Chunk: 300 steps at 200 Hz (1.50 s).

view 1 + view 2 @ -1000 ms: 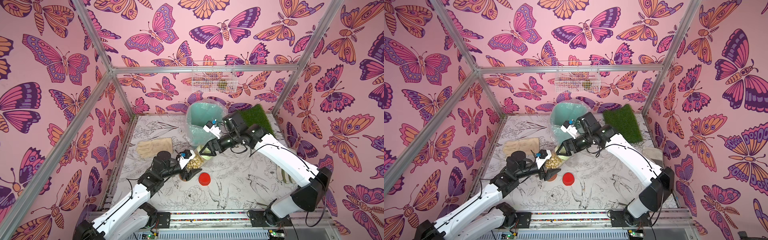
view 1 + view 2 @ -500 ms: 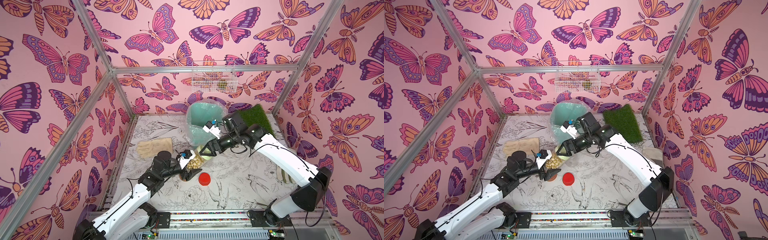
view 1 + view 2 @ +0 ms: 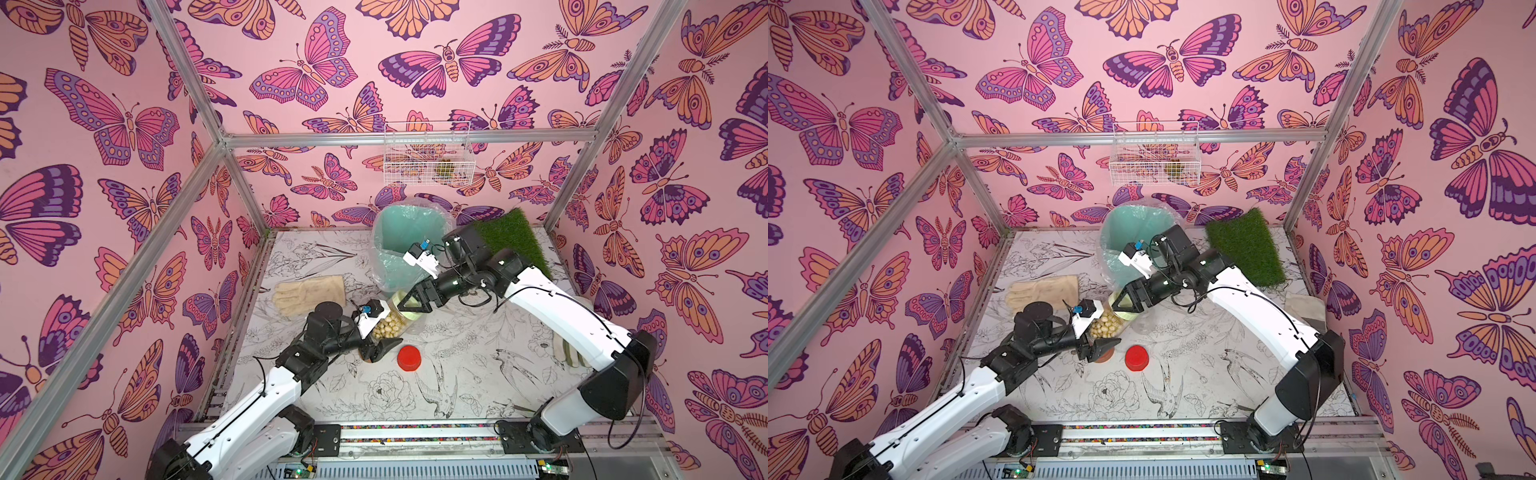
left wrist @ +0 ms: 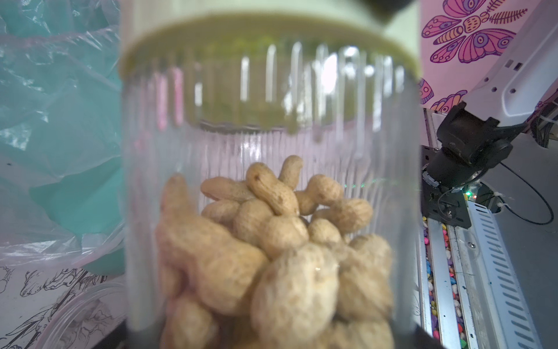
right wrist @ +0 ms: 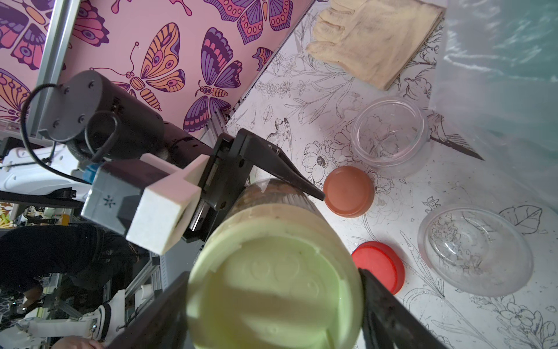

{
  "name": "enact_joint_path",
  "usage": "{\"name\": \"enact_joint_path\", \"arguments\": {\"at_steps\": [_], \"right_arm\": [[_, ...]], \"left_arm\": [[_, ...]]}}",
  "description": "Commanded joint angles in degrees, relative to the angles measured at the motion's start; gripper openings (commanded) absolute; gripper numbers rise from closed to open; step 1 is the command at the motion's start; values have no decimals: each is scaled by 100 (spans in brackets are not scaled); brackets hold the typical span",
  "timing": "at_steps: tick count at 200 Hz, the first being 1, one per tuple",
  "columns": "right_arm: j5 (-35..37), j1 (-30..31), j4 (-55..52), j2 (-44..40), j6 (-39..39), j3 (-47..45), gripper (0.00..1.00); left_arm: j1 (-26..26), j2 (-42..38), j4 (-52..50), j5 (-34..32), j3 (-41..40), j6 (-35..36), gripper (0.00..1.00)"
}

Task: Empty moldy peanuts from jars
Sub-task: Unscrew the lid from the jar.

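The left claw [image 3: 380,332] is clenched on a clear jar [image 3: 395,322] and holds it tipped over, just in front of the mint-green bin [image 3: 409,226], off the surface [image 3: 374,399]. The moldy peanuts [image 4: 271,241] are inside this jar, piled up at its low end, away from the bin. The pale green lid [image 5: 271,287] is on the jar, at the end that points toward the bin. The right claw [image 3: 415,302] sits around this lid, with one finger on each side of it. The fingers are very close to the lid, but I cannot tell if they squeeze it. Two more clear jars [image 5: 389,133] [image 5: 474,250] sit near the bin with no lids and no peanuts in them. A brown lid [image 5: 348,191] and a red lid [image 3: 409,358] lie farther out from the bin than the held jar. A tan glove [image 3: 309,293] lies to one side of the bin, and a patch of green grass mat [image 3: 513,241] lies on its other side.
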Motion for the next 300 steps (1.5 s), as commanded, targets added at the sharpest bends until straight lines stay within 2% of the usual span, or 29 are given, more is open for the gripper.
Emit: {"name": "enact_joint_path", "arguments": {"at_steps": [1,25,52,85,103,146,164,187,200,215,242,270,300], "right_arm": [[-165,58,216,-230,-394,-172,70],[-236,18,353,-403,-950,-342,69],[-547,-50,495,-650,-1988,-656,71],[-1247,-347,456,-909,-3415,-896,79],[-1434,-430,301,-999,-4166,-921,88],[-1537,-428,66,-893,-4705,-764,96],[-1444,-435,434,-843,-4034,-740,100],[-1513,-444,1081,-910,-2822,-768,99],[-1174,-445,1469,-999,-1849,-793,99],[-777,-444,1448,-1026,-1053,-619,99],[170,-444,433,-794,459,103,99],[473,-421,-677,-499,1333,563,99],[534,-290,-1205,-415,1702,600,99]], "left_arm": [[0,-148,582,155,223,-15,0],[-1,-170,588,177,219,-30,0],[-2,-179,583,246,232,-72,0],[-2,-186,588,306,231,-109,0],[-2,-165,577,352,250,-120,0],[-2,-150,578,410,263,-129,0],[-1,-191,579,388,229,-121,0],[-2,-244,564,318,200,-85,0],[4,-243,559,314,199,-77,0],[5,-238,555,309,195,-63,0],[6,-257,569,267,202,-24,0],[11,-263,544,202,185,54,0],[8,-294,523,172,157,72,0]]}}
